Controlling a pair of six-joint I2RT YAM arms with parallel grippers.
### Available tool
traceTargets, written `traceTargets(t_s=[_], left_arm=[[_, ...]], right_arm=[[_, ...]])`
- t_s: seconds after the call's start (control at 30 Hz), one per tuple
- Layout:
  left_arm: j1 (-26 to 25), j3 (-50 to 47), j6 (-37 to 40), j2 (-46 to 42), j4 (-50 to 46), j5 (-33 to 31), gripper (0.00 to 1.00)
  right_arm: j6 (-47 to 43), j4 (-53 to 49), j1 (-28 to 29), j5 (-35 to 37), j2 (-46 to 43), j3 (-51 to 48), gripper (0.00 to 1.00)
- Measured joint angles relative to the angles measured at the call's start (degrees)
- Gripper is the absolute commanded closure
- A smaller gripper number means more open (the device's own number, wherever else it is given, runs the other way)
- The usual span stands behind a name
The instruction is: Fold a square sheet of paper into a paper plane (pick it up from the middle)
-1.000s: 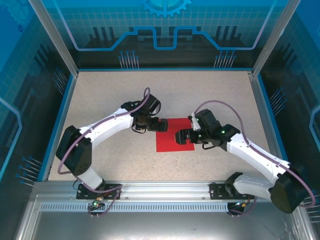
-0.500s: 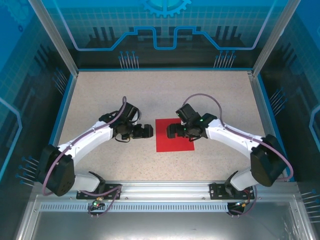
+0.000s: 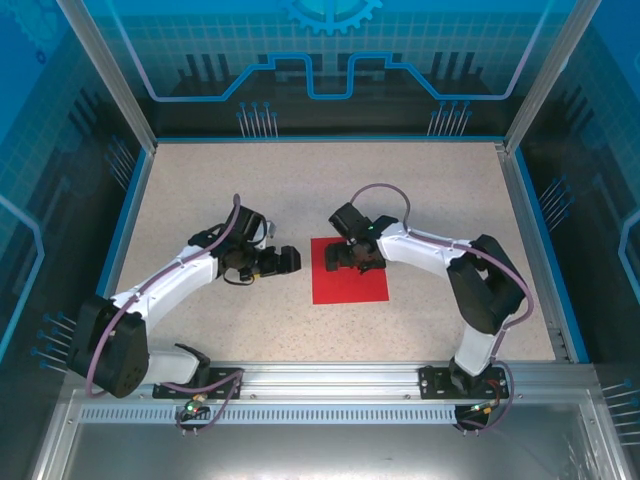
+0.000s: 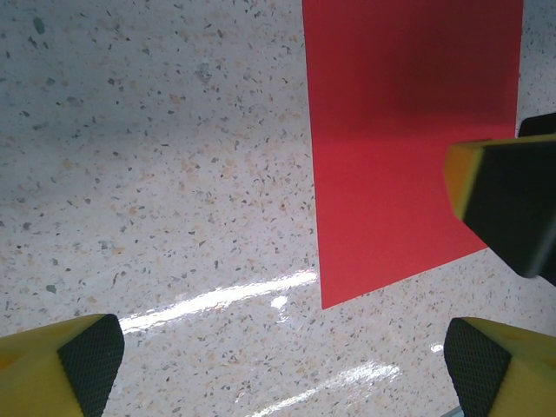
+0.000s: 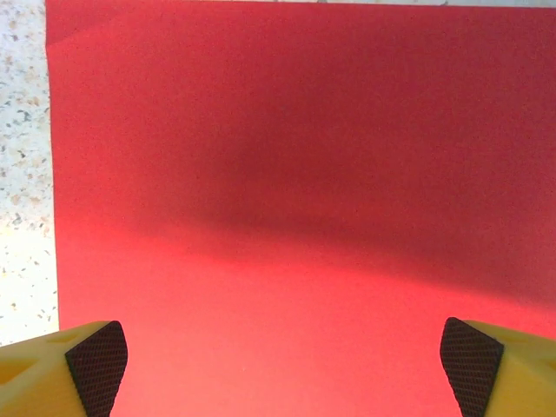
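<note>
Overhead first: the square sheet of paper [image 3: 350,284] lies flat on the speckled table [image 3: 430,190], roughly mid-table, a plain red square. The right gripper [image 3: 336,259] is over the sheet's far left part, jaws spread wide with nothing between them. The left gripper [image 3: 293,260] sits over bare table just beside the sheet's left edge, also wide open and empty.

For markings, the blue back panel [image 3: 330,60] carries a printed gear and circuit lines (a graphic design).

The left wrist camera adds detail. Its yellow fingers [image 4: 52,369] have black pads, one corner of the sheet lies flat, and glare streaks cross the table beside it. A fingertip [image 4: 508,204] of the other arm hangs over the red.

On the right wrist camera there is red nearly edge to edge with a soft shadow across it. A strip of table runs along one side, and the pads [image 5: 97,356] stand far apart.
</note>
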Motion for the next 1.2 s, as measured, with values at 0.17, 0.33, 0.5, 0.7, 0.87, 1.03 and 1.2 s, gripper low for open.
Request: traceTargets(t_s=[0.17,0.33,0.5,0.7,0.87,1.03,1.2], left_arm=[[0.4,-0.2,0.8,0.0,0.0,0.4,0.01],[0.4,-0.2,1.2,0.0,0.0,0.5,0.01],[0.4,-0.3,1.2,0.0,0.0,0.5,0.01],[0.4,-0.3,1.3,0.0,0.0,0.5,0.01],[0.4,-0.3,1.4,0.0,0.0,0.5,0.01],[0.4,-0.3,1.4,0.0,0.0,0.5,0.01],[0.4,-0.7,1.4,0.0,0.0,0.5,0.01]], right_arm=[[0.5,-0.9,0.9,1.4,4.0,3.3,0.04],[2.1,-1.7,1.8,2.6,6.2,4.4,0.05],[3.6,-2.5,1.9,3.1,7.5,4.4,0.05],[4.7,-2.9,2.1,4.2,8.6,4.5,0.05],[5.2,-3.4,2.1,4.3,9.1,5.1,0.05],[5.4,-4.3,2.1,4.5,10.2,6.4,0.06],[5.6,-4.2,2.2,4.5,10.6,6.8,0.10]])
